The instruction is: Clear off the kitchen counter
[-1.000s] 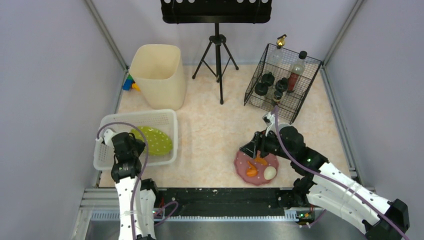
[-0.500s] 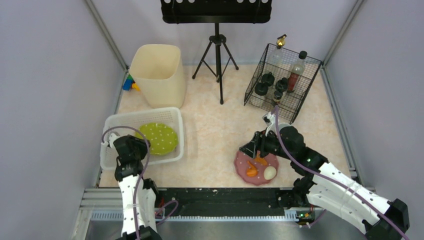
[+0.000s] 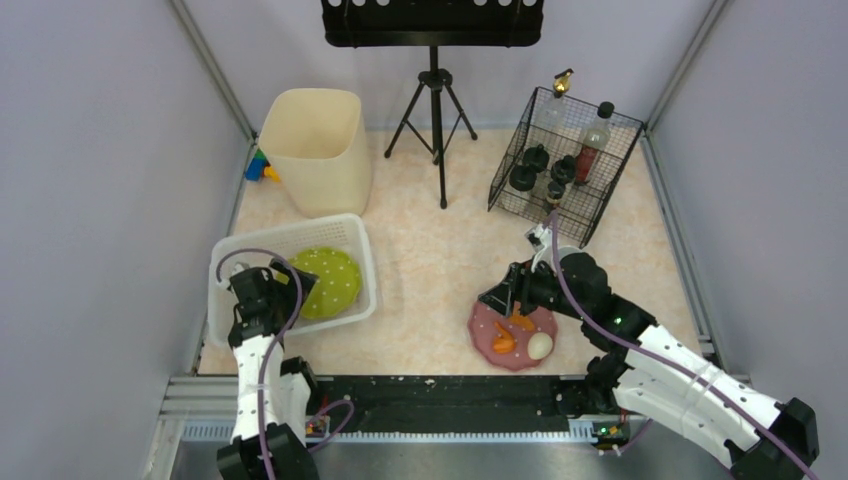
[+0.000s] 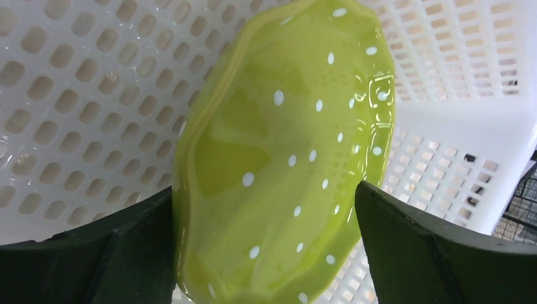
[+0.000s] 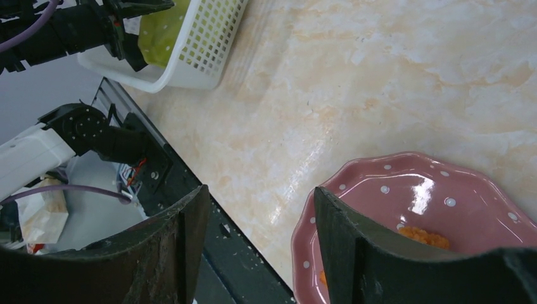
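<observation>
On the kitchen counter (image 3: 430, 270) stands a white slotted basket (image 3: 290, 228) with a green dotted plate (image 3: 330, 282) lying inside it. My left gripper (image 3: 275, 290) is open at the plate's near edge. In the left wrist view, the green plate (image 4: 285, 145) fills the gap of the left gripper (image 4: 266, 250), with the basket (image 4: 76, 95) behind. A pink dotted plate (image 3: 513, 335) holds orange scraps and a white egg (image 3: 540, 346). My right gripper (image 3: 500, 298) hovers open over its left rim. In the right wrist view, the pink plate (image 5: 430, 196) lies behind the right gripper (image 5: 259, 247).
A tall beige bin (image 3: 315, 150) stands at the back left with small coloured toys (image 3: 262, 168) beside it. A black tripod stand (image 3: 437, 120) rises at the back centre. A black wire rack (image 3: 590, 215) with bottles sits at the back right. Walls close in on both sides.
My left gripper has opened and let go of the green plate, which now rests in the basket. Basket and plate have shifted slightly right. The right arm has not moved.
</observation>
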You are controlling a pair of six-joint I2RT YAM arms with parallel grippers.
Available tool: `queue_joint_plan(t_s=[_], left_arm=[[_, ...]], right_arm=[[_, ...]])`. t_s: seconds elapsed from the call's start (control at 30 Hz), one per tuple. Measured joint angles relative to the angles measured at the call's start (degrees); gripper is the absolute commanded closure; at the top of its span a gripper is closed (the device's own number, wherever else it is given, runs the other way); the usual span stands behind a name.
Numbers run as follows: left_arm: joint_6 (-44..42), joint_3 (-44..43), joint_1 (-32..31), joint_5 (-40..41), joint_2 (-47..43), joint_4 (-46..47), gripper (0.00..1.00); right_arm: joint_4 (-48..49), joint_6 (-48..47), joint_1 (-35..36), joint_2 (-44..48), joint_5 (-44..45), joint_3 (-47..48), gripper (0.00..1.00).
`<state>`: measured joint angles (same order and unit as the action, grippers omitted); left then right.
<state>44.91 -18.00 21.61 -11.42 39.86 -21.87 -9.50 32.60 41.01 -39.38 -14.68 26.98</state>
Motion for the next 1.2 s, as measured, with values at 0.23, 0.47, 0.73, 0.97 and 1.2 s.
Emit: queue_joint_plan(t_s=[0.23,0.47,0.73,0.97,1.2], left_arm=[[-0.9,-1.5,0.0,-1.7,-2.6,-4.8,0.01],[-1.7,-4.3,0.0,-4.9,-2.7,-8.3,0.01],[-4.2,-11.8,-0.1,-10.0,-1.9,-12.2,0.01],[-6.3,-12.9,-0.3,-10.4,-1.5,-13.8,0.01],[-7.3,-12.9,-0.3,-7.6,3.3,-15.8,0.01]], right_arm=[[0.0,0.0,0.0,-0.1,0.0,0.0,0.37],[-0.3,0.0,0.0,-0.7,1.1,0.0,0.35],[-1.0,-0.1,0.0,-2.4,2.0,0.4,0.33],[-0.8,-0.1,0.0,-4.1,2.0,0.5,0.32],[0.6,0.0,0.0,-4.7,1.9,0.5,0.32]])
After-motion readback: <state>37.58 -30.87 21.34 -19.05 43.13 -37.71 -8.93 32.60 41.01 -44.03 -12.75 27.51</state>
